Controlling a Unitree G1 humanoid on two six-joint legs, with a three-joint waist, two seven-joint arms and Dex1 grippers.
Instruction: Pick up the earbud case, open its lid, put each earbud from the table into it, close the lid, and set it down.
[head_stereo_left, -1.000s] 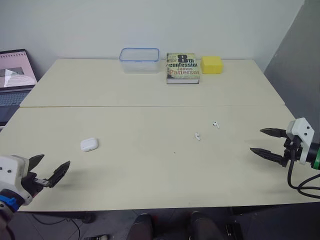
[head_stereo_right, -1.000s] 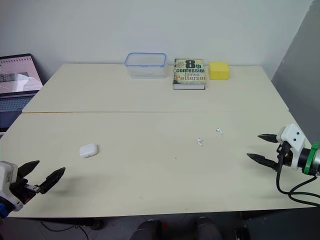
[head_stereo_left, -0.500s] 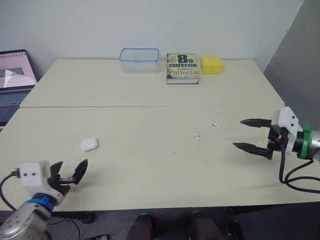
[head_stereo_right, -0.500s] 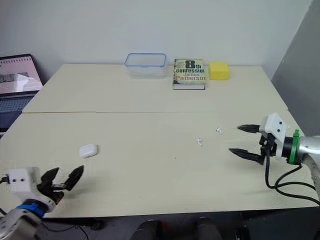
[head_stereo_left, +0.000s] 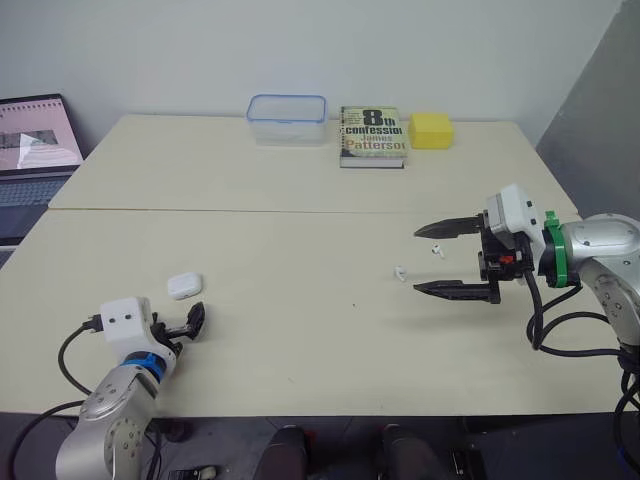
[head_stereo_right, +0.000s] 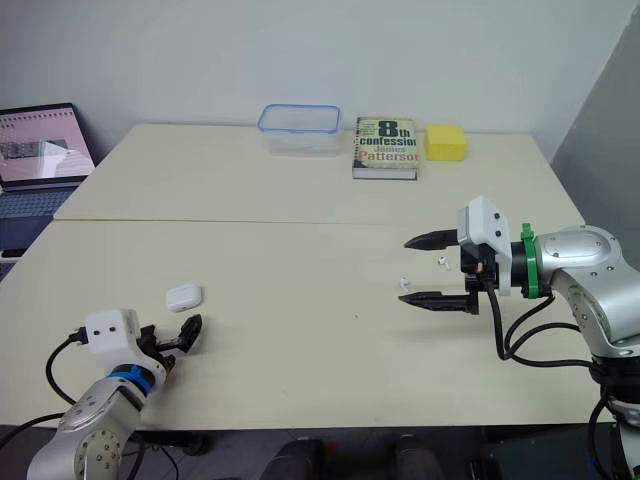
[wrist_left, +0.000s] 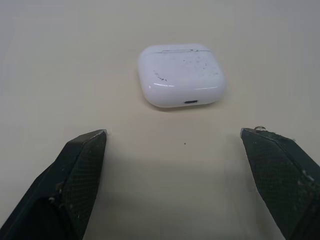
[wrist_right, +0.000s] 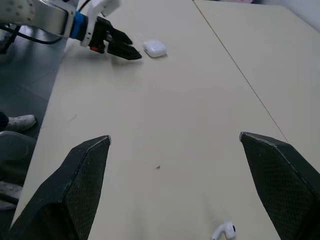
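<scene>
Left hand (wrist_left: 172, 135) has closed in, earbud case (wrist_left: 181, 81) just ahead.

The left end effector (head_stereo_left: 190, 322) sits low, seemingly just off the counter (head_stereo_left: 300, 330). Its two black fingers (wrist_left: 80, 165) are spread wide and point forward, angled slightly toward the robot's right. Behind them come a white wrist block (head_stereo_left: 125, 322), a blue ring (head_stereo_left: 150, 362) and the grey left forearm (head_stereo_left: 105, 425), bent back and down.

The right end effector (head_stereo_left: 417, 261) points toward the robot's left, held level, with its fingers wide apart, one above the other. Behind them are a white housing (head_stereo_left: 512, 215), a green ring (head_stereo_left: 553, 262) and the silver right forearm (head_stereo_left: 600, 240). A black cable (head_stereo_left: 540, 330) loops beneath the wrist.
</scene>
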